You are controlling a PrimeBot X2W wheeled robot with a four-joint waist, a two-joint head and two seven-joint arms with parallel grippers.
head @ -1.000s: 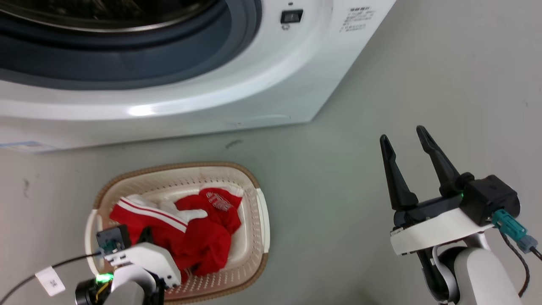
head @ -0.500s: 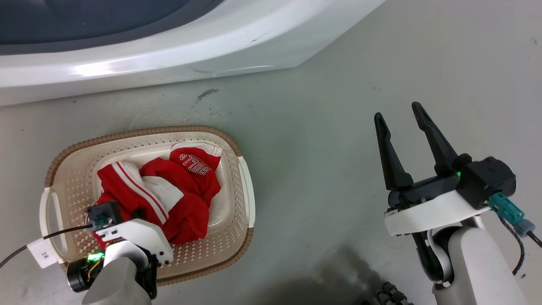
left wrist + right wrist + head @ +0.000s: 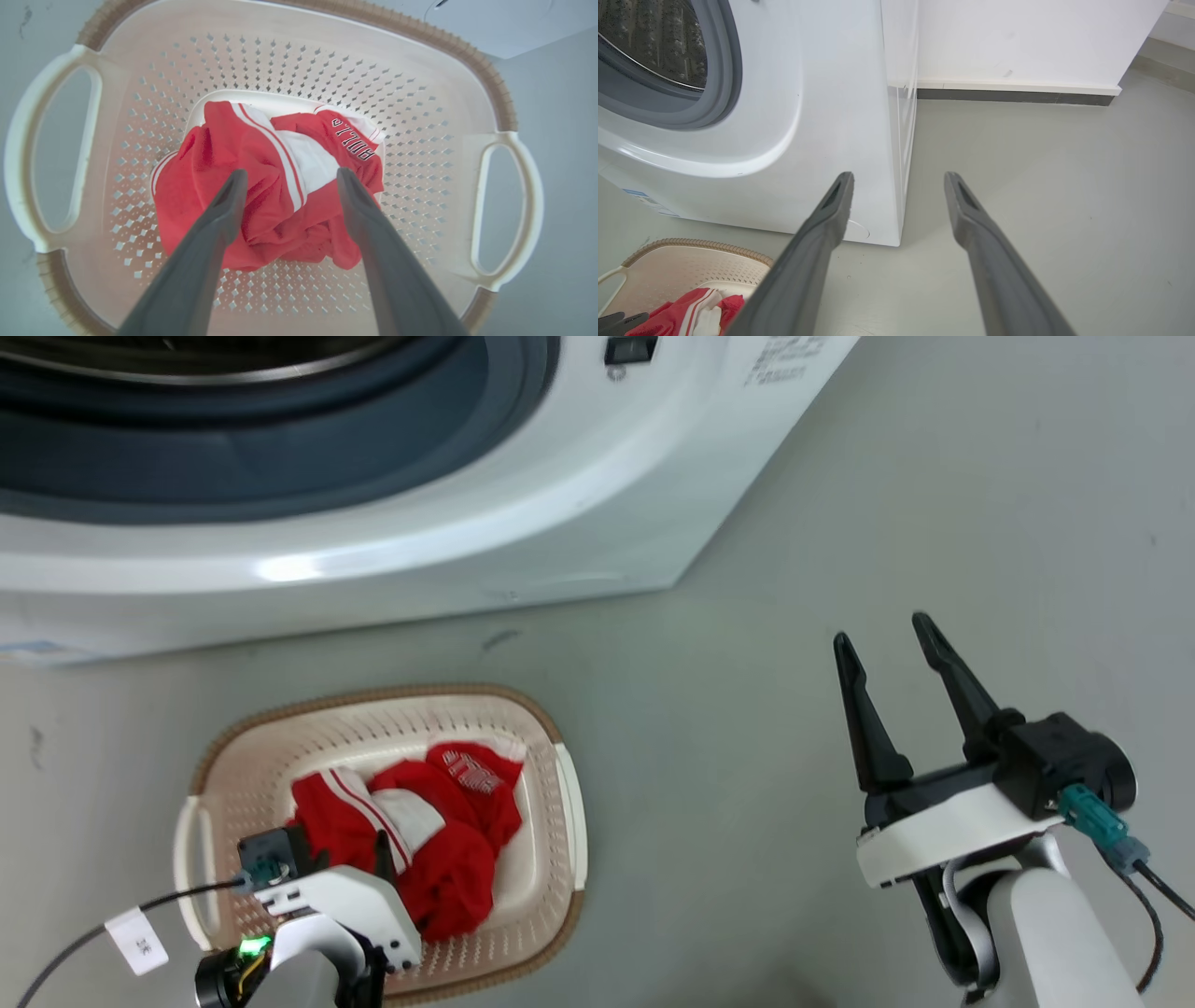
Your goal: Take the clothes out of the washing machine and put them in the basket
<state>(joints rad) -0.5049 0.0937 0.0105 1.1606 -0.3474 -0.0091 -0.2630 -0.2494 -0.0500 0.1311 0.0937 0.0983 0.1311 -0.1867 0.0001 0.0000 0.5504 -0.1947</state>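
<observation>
Since the earlier frame our head has tipped up toward the washing machine [image 3: 607, 476], while the red clothes [image 3: 210, 154] lie in the basket [image 3: 299, 60] straight beneath the spread, empty jaws of our left gripper [image 3: 290, 173], our right gripper [image 3: 882, 629] likewise spread, well apart.

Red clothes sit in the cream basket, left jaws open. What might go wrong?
The left gripper, jaws open, straddles the bright red fabric clothes in the cream perforated plastic basket; lifting might snag a fold and drag it out. The white washing machine shows little of its steel drum; a garment may remain inside.
</observation>
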